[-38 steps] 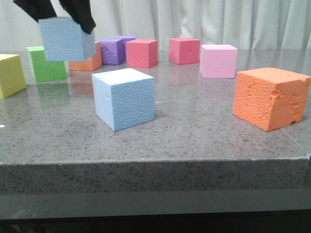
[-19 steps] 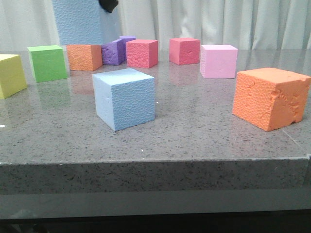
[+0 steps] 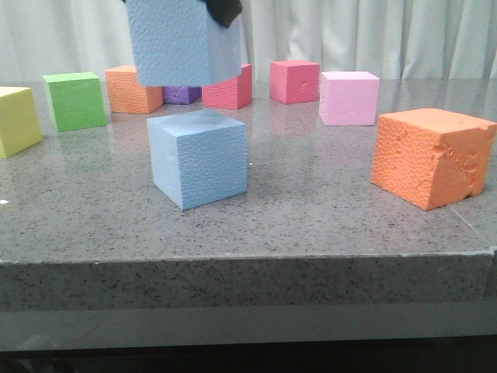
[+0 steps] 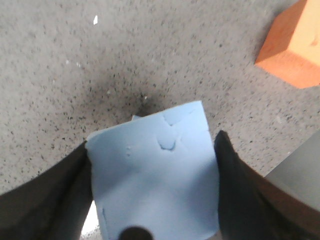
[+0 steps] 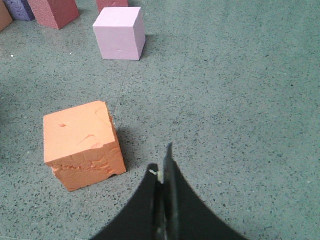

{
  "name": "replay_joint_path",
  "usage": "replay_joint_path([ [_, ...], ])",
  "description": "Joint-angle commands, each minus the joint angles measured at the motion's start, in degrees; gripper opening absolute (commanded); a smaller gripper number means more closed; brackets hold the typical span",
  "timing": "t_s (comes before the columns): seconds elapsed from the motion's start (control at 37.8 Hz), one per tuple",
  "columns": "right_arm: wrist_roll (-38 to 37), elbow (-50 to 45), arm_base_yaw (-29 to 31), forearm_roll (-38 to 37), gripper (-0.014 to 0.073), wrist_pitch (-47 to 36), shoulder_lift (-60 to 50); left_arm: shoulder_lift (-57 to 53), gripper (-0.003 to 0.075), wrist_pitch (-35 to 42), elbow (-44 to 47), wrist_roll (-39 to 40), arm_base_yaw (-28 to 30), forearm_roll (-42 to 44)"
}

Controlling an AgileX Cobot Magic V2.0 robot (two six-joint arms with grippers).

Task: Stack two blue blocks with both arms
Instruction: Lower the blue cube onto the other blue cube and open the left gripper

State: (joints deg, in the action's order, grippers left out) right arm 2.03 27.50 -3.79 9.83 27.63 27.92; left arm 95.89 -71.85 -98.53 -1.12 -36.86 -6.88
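Observation:
My left gripper (image 4: pixel 152 142) is shut on one sky-blue block (image 4: pixel 155 170), a black finger (image 4: pixel 45 200) on each side of it. In the front view this held block (image 3: pixel 175 39) hangs just above the second blue block (image 3: pixel 198 159), with a small gap between them. The second block rests on the grey table toward the front. Only a black tip of the left gripper (image 3: pixel 221 9) shows at the top of the front view. My right gripper (image 5: pixel 161 167) is shut and empty, above bare table beside the large orange cube (image 5: pixel 82 145).
Along the back stand a yellow cube (image 3: pixel 15 120), a green cube (image 3: pixel 75 101), a small orange cube (image 3: pixel 132 89), a purple cube (image 3: pixel 182 95), two red cubes (image 3: pixel 229 89), (image 3: pixel 295 81) and a pink cube (image 3: pixel 349 97). The large orange cube (image 3: pixel 431 155) sits at the right front.
My left gripper has carried the held blue block up from the back left, then right and nearer, so it now hangs over the blue block on the table.

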Motion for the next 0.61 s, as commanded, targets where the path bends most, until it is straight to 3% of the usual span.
replay_joint_path([
  [0.0,0.6,1.5,0.3,-0.5,-0.0067,-4.3,0.1,-2.7,0.0353,0.1,0.5,-0.1,-0.4,-0.3],
  [0.29,0.6,1.5,0.3,-0.5,-0.0067,-4.1,0.1,-2.7,0.0364,4.7,3.1,-0.2,-0.5,-2.2],
  [0.45,0.6,1.5,0.3,-0.5,-0.0067,-4.1,0.1,-2.7,0.0453,5.6,3.1,-0.2,-0.5,-2.2],
  [0.58,0.6,1.5,0.3,-0.5,-0.0067,-4.1,0.1,-2.7,0.0481,5.6,3.1,-0.2,-0.5,-2.2],
])
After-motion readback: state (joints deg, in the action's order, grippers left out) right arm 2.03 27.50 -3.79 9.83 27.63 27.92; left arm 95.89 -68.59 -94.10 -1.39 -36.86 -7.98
